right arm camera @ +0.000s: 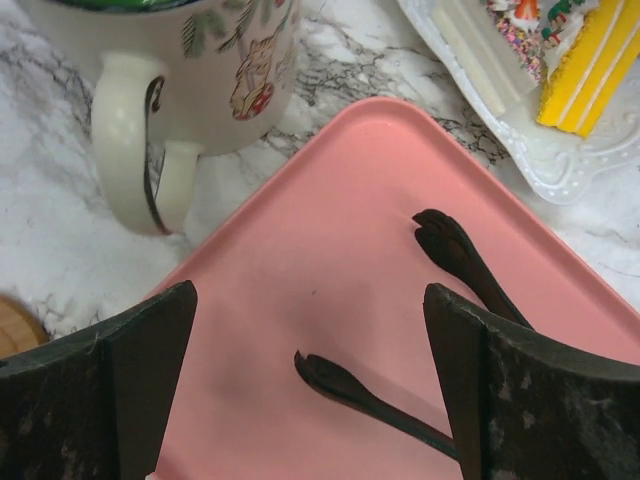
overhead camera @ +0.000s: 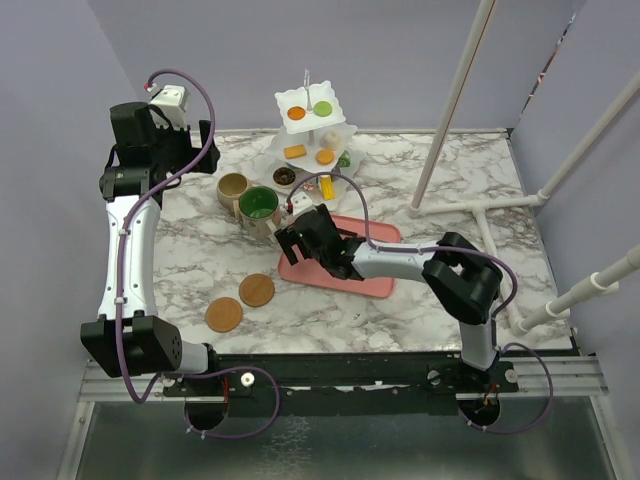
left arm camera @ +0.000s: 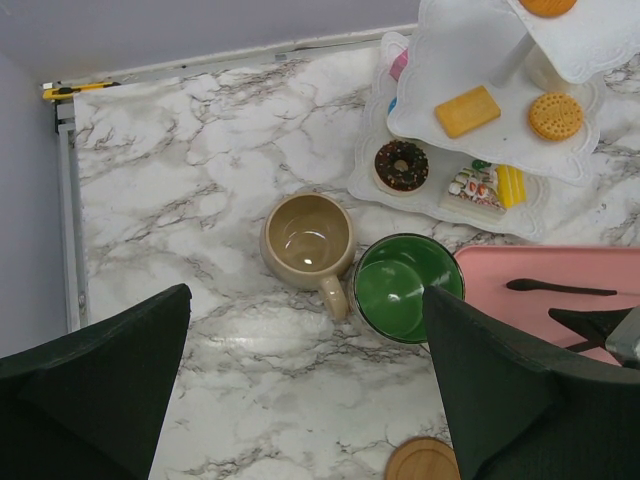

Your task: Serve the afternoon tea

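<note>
R pincer (right arm camera: 310, 395) spread wide, low over pink tray (right arm camera: 330, 200) w/ black tongs (right arm camera: 450, 245). Green-inside mug (overhead camera: 258, 204) stands upright just off its tips, toward far-left corner of bench (overhead camera: 200, 270), handle toward near edge. L pincer (left arm camera: 305, 395) also wide, high over left side.

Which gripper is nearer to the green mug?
Right. The right gripper hangs over the pink tray, just beside the green mug; the left gripper is farther, to its left.

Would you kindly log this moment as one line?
left tool: open, above beige mug | right tool: open, over tongs on pink tray
</note>
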You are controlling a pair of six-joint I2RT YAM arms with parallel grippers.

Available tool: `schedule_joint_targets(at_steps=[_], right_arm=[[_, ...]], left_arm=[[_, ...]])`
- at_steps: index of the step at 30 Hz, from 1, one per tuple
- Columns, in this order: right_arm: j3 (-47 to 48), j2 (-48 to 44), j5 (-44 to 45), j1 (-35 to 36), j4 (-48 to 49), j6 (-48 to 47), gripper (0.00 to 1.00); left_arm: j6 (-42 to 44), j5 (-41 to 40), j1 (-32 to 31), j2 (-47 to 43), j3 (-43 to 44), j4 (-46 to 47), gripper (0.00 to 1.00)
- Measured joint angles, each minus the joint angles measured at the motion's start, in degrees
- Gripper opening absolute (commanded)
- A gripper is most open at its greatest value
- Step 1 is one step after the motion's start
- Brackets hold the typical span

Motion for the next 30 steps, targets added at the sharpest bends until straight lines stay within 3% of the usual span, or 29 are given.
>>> schedule_joint_targets(at_steps=[6,16,23,28,30], right_arm=[[0.2,2.8,0.7,-0.4,5.6,3.8,0.97],[5.9,11.8,0.3,-0.3,5.6,7.6,0.87],[6.4,11.9,1.5,-0.2,4.3,10.8,0.71],[0.6,8.5,4.0,0.1,6.5,14.2,0.61],[-2.3,6.5,5.2,0.0,6.6,15.8,0.42]], left_arm=[[0.0,0.0,0.0,0.0,0.0,0.0,0.99],[0.5,-0.1,0.0,0.0,-0.5,-0.2,0.99],[0.7,-0.1,0.0,0.0,-0.5,-0.2,0.99],[0.7,-0.1,0.0,0.0,-0.5,-0.2,0.99],[0.7,-0.1,0.0,0.0,-0.5,-0.1,0.99]])
